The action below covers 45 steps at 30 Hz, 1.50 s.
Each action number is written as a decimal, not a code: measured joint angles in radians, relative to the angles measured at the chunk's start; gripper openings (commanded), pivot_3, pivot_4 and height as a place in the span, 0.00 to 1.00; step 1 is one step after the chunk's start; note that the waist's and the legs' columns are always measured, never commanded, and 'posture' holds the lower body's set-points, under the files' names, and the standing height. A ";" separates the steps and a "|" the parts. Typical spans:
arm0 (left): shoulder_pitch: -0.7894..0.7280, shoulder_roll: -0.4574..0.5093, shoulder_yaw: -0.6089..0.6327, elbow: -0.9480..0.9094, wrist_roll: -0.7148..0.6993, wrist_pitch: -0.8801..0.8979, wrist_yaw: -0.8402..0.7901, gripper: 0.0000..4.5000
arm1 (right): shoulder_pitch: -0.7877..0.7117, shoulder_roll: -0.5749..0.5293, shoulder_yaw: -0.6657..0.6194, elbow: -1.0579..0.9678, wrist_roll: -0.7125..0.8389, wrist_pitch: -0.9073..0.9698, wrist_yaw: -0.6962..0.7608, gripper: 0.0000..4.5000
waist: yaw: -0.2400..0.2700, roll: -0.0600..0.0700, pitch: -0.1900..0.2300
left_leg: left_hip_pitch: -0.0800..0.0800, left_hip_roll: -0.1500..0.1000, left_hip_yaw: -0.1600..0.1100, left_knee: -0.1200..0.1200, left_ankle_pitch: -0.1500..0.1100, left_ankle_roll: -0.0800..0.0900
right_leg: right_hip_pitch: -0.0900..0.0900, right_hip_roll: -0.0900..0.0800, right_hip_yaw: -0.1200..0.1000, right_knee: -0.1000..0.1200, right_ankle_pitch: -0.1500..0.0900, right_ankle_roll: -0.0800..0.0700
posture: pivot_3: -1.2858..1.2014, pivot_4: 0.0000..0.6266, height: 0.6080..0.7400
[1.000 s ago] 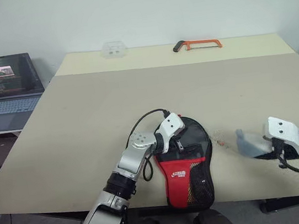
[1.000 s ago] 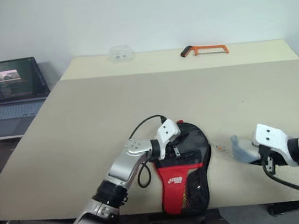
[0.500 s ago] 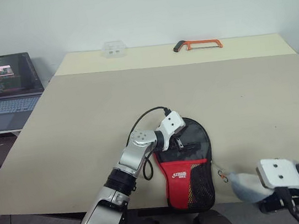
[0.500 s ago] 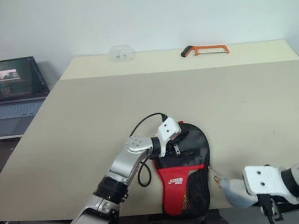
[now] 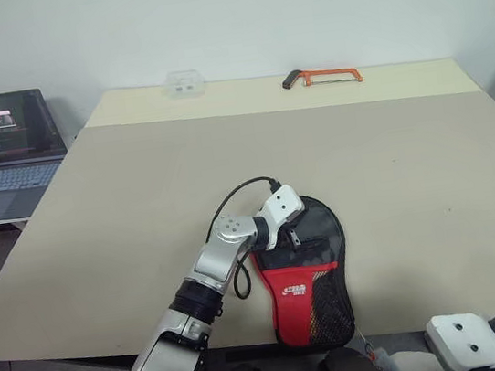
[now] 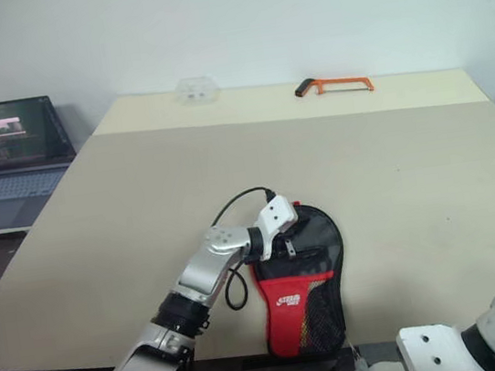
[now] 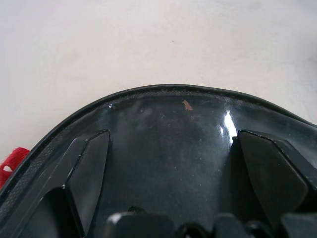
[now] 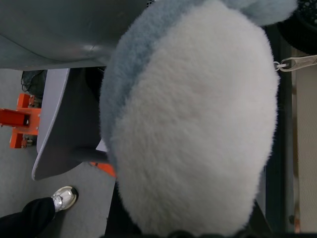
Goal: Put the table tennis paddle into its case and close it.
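The case (image 5: 305,270), black with a red lower part, mesh pocket and white logo, lies flat near the table's front edge. My left gripper (image 5: 297,237) rests on its black upper part, fingers (image 7: 89,168) spread wide open over the glossy black surface with nothing between them. The table tennis paddle is hidden. My right gripper (image 5: 413,367) hangs past the table's front edge at the lower right, shut on a small grey plush toy (image 8: 193,119). The toy's fuzzy side covers the gripper's fingers in the right wrist view.
An orange-framed hacksaw (image 5: 322,75) and a clear plastic box (image 5: 183,84) lie at the far edge of the beige table (image 5: 224,152). An open laptop (image 5: 2,146) sits on a lower surface to the left. A person's shoe (image 8: 64,197) shows on the floor.
My right gripper has carried the grey toy back off the table's front edge. The left gripper has stayed on the case. The camera has shifted a little.
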State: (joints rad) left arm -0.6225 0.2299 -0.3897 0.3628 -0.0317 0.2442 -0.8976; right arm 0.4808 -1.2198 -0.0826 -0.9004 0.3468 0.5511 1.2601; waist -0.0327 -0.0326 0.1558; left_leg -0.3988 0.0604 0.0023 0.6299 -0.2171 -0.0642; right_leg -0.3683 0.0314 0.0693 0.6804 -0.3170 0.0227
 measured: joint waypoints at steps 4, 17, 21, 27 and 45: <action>-0.003 0.008 0.000 0.000 0.001 0.000 -0.009 1.00 | -0.037 0.000 0.041 -0.020 0.021 0.031 -0.021 0.10 | 0.000 -0.001 0.000 | 0.000 0.000 0.000 0.000 0.000 0.000 | 0.000 0.000 0.000 0.000 0.000 0.000 | 0.52 0.24 1.00; -0.021 0.003 -0.001 0.025 0.003 -0.004 -0.009 1.00 | -0.297 0.007 0.005 0.168 0.056 0.071 -0.069 0.10 | 0.001 -0.002 -0.001 | 0.000 0.000 0.000 0.000 0.000 0.000 | 0.000 0.000 0.000 0.000 0.000 0.000 | 0.52 0.24 1.00; -0.022 0.001 0.000 0.031 0.003 -0.011 -0.009 1.00 | -0.312 0.003 0.075 0.221 0.000 0.062 -0.082 0.40 | 0.001 -0.002 -0.001 | 0.000 0.000 0.000 0.000 0.000 0.000 | 0.000 0.000 0.001 0.000 0.000 0.000 | 0.52 0.24 1.00; -0.017 0.007 0.004 0.016 0.001 -0.005 -0.021 1.00 | -0.347 0.004 0.105 0.296 -0.029 0.021 -0.078 0.88 | -0.001 -0.002 -0.001 | 0.000 0.000 0.001 0.000 0.000 0.000 | 0.000 0.000 0.001 0.000 0.000 0.000 | 0.52 0.24 1.00; 0.003 0.303 0.211 -0.259 -0.266 0.256 -0.288 1.00 | -0.640 -0.065 -0.056 0.844 0.029 -0.105 0.108 0.99 | -0.004 0.005 0.026 | -0.004 0.002 0.004 -0.001 0.000 0.000 | -0.007 0.001 0.001 0.002 0.000 -0.001 | 0.52 0.24 1.00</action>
State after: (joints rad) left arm -0.6196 0.5334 -0.1783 0.1039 -0.2974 0.5000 -1.1857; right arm -0.1590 -1.2845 -0.1391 -0.0565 0.3760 0.4456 1.3683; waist -0.0362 -0.0279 0.1816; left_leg -0.4024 0.0622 0.0058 0.6290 -0.2169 -0.0642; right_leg -0.3749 0.0320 0.0698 0.6822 -0.3167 0.0218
